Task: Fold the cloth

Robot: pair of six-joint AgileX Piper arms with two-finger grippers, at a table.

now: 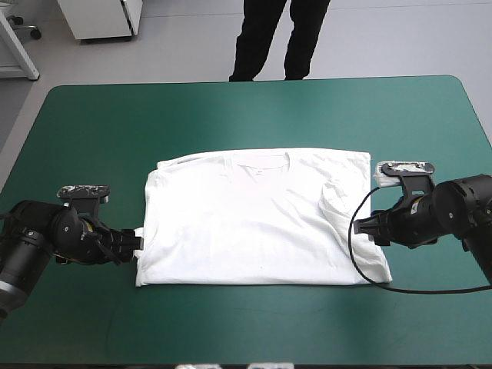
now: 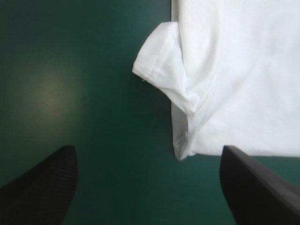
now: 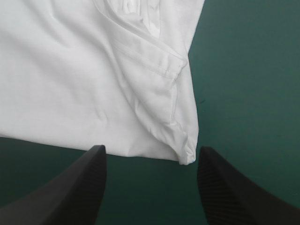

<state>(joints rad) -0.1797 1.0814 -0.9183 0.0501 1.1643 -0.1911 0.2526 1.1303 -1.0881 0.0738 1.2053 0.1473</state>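
Two grippers flank the cloth, each with its black fingers spread and holding nothing: the left gripper (image 1: 135,243) and the right gripper (image 1: 370,227). Between them one white T-shirt (image 1: 254,223) lies flat mid-table (image 1: 246,115), collar toward the far edge, right sleeve folded inward.

Lab-like workroom, teal-green covered table (image 1: 246,108), pale grey floor (image 1: 384,38), white cabinet (image 1: 100,15) beyond its far edge
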